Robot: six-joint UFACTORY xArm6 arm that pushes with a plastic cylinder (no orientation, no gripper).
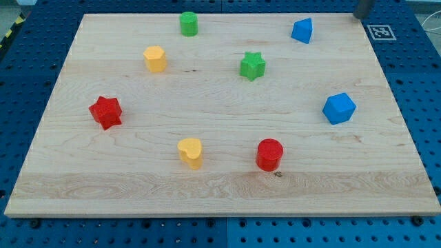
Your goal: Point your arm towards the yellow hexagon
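Note:
The yellow hexagon (156, 58) stands on the wooden board (220, 186) in the upper left part. My tip (360, 15) shows only as a short dark-grey stub at the view's top right, over the board's top edge. It is far to the right of the yellow hexagon and touches no block. The nearest block to it is a blue wedge-like block (302, 31), to its lower left.
A green cylinder (189, 23) is at the top, a green star (253, 65) near the middle, a red star (105, 111) at the left, a blue hexagon (339, 108) at the right. A yellow heart (191, 152) and a red cylinder (269, 154) sit lower.

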